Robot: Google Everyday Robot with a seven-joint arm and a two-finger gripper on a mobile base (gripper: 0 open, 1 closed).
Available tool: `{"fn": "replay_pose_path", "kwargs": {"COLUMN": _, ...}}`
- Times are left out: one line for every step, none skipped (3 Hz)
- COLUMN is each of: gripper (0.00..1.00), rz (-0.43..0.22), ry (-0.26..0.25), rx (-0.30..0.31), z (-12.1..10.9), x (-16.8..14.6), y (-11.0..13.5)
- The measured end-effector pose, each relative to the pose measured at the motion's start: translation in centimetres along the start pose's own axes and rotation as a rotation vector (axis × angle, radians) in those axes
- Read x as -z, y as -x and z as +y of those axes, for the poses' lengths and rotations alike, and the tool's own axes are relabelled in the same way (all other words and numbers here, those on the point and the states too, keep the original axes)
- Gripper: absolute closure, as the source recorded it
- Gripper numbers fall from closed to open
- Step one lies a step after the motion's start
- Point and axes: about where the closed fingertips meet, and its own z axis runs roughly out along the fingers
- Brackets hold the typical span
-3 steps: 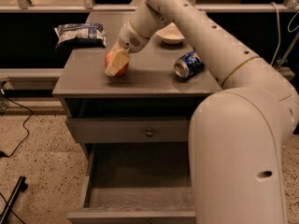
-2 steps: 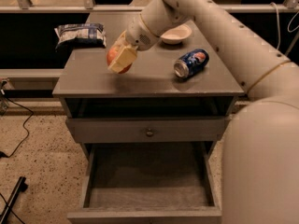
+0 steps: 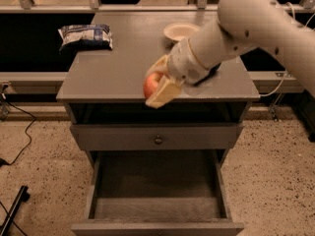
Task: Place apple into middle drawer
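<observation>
My gripper (image 3: 156, 88) is shut on the red-orange apple (image 3: 150, 84), with pale fingers (image 3: 165, 91) clamped on either side of it. It holds the apple in the air over the front edge of the grey cabinet top (image 3: 108, 77). The middle drawer (image 3: 157, 208) is pulled out below, with its wood-grain floor showing and nothing in it. The apple is above and behind the drawer's opening. My arm comes in from the upper right.
A closed drawer front with a round knob (image 3: 158, 139) sits between the top and the open drawer. A blue-white chip bag (image 3: 86, 36) lies at the back left and a pale bowl (image 3: 180, 31) at the back middle. A cable runs over the floor (image 3: 22, 141) on the left.
The gripper has carried the apple from the middle left of the cabinet top forward to its front edge. The arm now hides the blue soda can.
</observation>
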Motion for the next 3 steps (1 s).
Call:
{"fn": "replay_pose_path", "kwargs": {"gripper": 1.0, "rz": 0.048, "ry": -0.008, "rx": -0.047, "z": 4.1, "x": -1.9, "y": -7.1}}
{"fn": "replay_pose_path", "kwargs": {"gripper": 1.0, "rz": 0.075, "ry": 0.009, "rx": -0.187, "z": 9.9, "x": -6.4, "y": -15.9}}
{"fn": "replay_pose_path", "kwargs": {"gripper": 1.0, "rz": 0.075, "ry": 0.009, "rx": -0.187, "z": 9.9, "x": -6.4, "y": -15.9}}
